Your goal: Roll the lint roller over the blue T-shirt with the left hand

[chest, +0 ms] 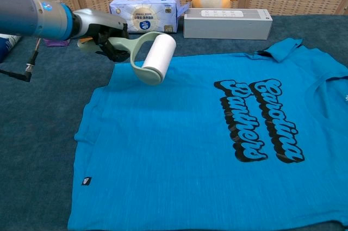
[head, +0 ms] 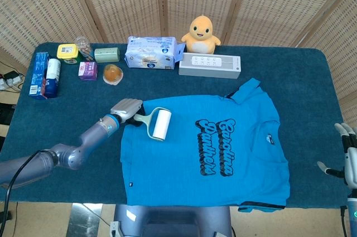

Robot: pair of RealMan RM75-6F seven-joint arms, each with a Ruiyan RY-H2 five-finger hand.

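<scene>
1. The left hand [chest: 100, 32] grips the roller [chest: 155, 57], at the upper left edge of the shirt [chest: 217, 144].
2. The right hand [head: 348, 156], fingers spread, hangs at the right edge of the frame.
3. A tissue pack [chest: 144, 12] and a box [chest: 227, 23] line the upper part of the table [head: 301, 75].

Dark blue table [head: 301, 75] bearing blue T-shirt [head: 223, 187], tissue pack [head: 149, 52], plush duck [head: 201, 35]

The head view looks steeply down from high above the near edge of the bench [head: 312, 81], taking in its whole top and the wicker screen [head: 122, 3] behind. The chest view sits lower and closer, facing forward across the blue T-shirt [chest: 206, 144] toward the back row of things. Both views share the shirt, the tissue pack [chest: 144, 12] and the yellow plush toy [head: 203, 33].
</scene>
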